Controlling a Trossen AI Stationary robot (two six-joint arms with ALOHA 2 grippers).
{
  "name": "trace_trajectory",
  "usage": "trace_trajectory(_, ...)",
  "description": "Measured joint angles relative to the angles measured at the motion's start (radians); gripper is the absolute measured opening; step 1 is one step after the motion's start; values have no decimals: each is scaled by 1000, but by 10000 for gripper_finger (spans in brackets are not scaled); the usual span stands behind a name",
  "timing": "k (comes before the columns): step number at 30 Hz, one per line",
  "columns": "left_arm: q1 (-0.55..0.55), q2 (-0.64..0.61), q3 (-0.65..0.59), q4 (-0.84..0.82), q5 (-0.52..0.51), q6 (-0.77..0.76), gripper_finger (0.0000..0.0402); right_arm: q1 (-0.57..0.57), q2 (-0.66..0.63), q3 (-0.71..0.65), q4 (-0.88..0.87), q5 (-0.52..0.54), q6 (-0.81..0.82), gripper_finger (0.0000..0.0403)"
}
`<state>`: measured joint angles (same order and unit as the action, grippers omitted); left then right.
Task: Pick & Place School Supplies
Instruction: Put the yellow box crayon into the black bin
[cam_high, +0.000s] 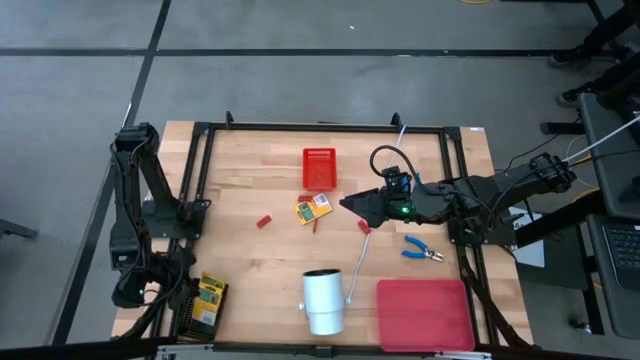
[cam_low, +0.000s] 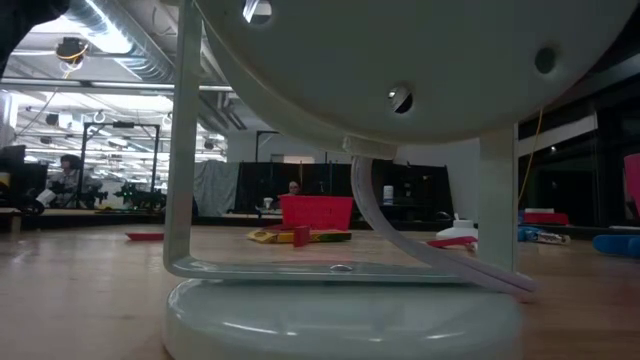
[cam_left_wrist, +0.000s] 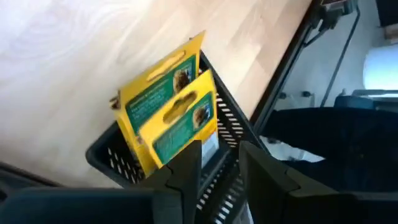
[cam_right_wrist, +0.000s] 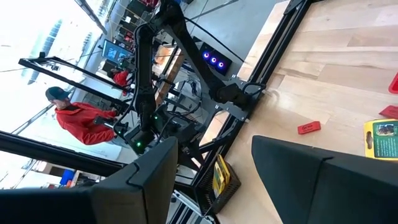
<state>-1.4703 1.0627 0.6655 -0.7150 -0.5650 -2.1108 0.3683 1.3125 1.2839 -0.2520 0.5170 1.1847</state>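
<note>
Two yellow-and-green printed boxes (cam_left_wrist: 171, 115) stand on edge in a black wire basket (cam_left_wrist: 102, 155) at the table's near left corner (cam_high: 208, 300). My left gripper (cam_left_wrist: 217, 165) hovers open just over that basket (cam_high: 178, 296). A third printed box (cam_high: 313, 210) lies flat at mid-table, with a red block (cam_high: 264, 221) to its left and another (cam_high: 365, 227) to its right. My right gripper (cam_high: 347, 205) is open and empty, just right of that box, pointing toward the table's left (cam_right_wrist: 214, 168). Blue-handled pliers (cam_high: 422, 250) lie near the right side.
A red mesh basket (cam_high: 319, 168) stands beyond the mid-table box. A white cylinder (cam_high: 323, 300) with a white cord (cam_high: 355, 265) sits near the front edge and fills most of the low view. A flat red tray (cam_high: 425, 313) lies at the near right. A person in red (cam_right_wrist: 81, 121) is beyond the table.
</note>
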Motion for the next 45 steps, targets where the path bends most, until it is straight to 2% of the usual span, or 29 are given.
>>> trace_trajectory(4,0,-25,0,-29,-115,9,98,0,0,0,2,9,0,212)
trace_trajectory(10,4,-116,0,-130,-407,73,101,0,0,0,48,16,-59,212)
trace_trajectory(12,31,-165,1,-196,-425,104,102,0,0,0,61,18,-79,212)
trace_trajectory(18,233,-349,58,-365,-337,462,105,-1,0,0,67,13,-99,212)
trace_trajectory(23,492,-504,123,-368,-250,814,120,-26,0,0,20,-54,-60,212)
trace_trajectory(27,712,-551,166,-350,-121,1013,132,-68,7,0,-80,-153,-12,212)
trace_trajectory(31,919,-502,177,-273,73,1206,135,-130,25,0,-154,-289,-15,212)
trace_trajectory(35,1107,-377,178,-114,248,1376,135,-183,49,0,-278,-408,-18,212)
trace_trajectory(41,1297,-251,178,92,305,1477,134,-197,58,0,-329,-434,-12,212)
trace_trajectory(45,1419,-205,178,41,396,1451,134,-194,58,0,-341,-432,13,212)
